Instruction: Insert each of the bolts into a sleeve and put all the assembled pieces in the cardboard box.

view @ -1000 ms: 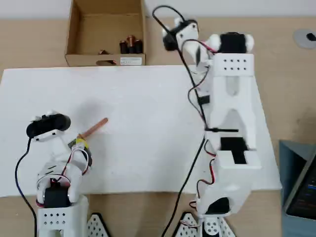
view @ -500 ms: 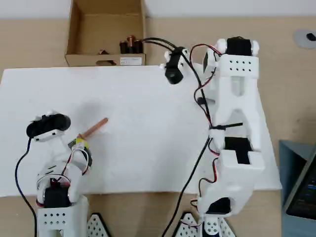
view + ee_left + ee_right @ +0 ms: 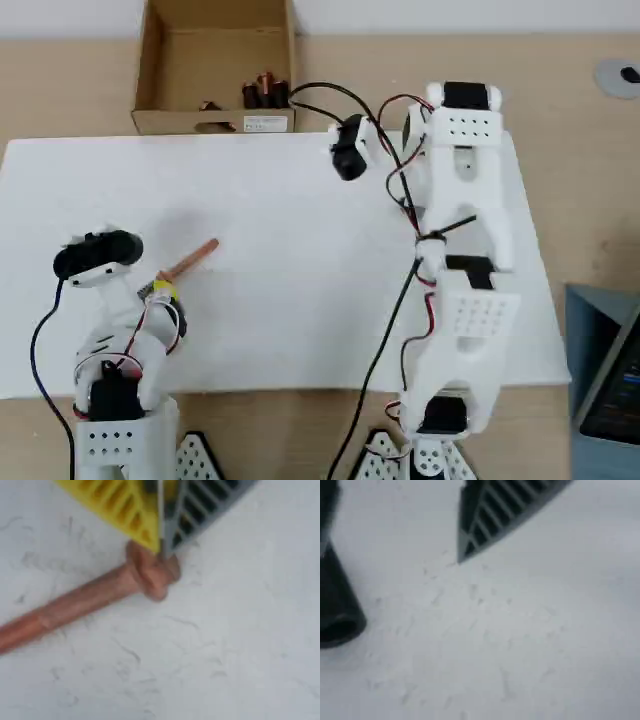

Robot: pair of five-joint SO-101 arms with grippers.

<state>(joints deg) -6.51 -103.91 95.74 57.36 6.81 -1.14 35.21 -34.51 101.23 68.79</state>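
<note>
Right arm (image 3: 462, 150) back from cardboard box (image 3: 150, 70); bolt (image 3: 85, 597) at left jaws' tips.

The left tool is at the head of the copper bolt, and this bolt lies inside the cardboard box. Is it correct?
Not quite. The copper bolt lies on the white sheet, outside the cardboard box; the high view shows it. The left tool is at its head.

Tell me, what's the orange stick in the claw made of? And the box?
The bolt looks like copper-coloured metal: smooth with a dull sheen, though it may just be plated. The cardboard box is plain brown cardboard, matte, with thin folded walls.
</note>
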